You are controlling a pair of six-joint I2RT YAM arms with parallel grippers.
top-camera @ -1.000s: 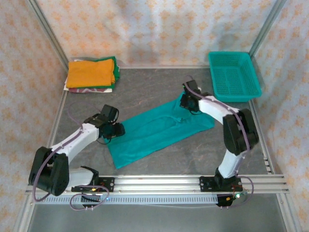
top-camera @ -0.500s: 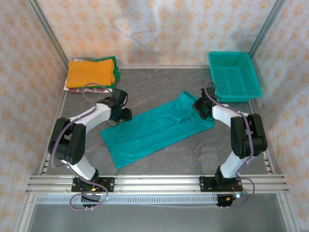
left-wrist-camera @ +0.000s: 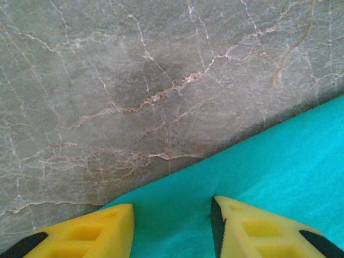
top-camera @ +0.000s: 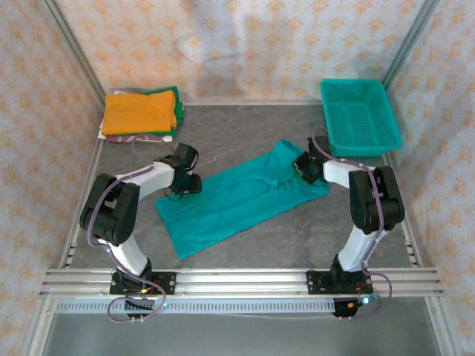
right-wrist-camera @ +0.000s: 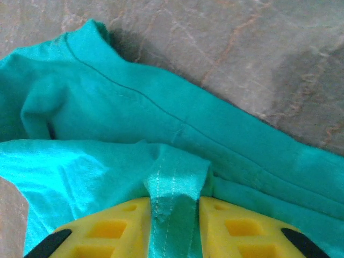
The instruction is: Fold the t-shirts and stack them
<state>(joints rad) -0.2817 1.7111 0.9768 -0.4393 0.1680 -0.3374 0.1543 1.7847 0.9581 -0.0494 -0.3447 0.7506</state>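
Teal shirt [top-camera: 241, 196] lies flat mid-table [top-camera: 245, 133]; the step looks like taking hold for the first fold.
Right hand [right-wrist-camera: 174, 208] is closing on a pinch of cloth at the shirt's right end. Left hand [left-wrist-camera: 172, 217] sits apart over the left edge. The next move likely calls for closing the right hand fully, then folding that end inward.

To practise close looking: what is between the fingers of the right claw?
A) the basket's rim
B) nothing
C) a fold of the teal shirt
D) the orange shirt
C: the right wrist view shows a ridge of the teal shirt between the open fingers of the right claw.
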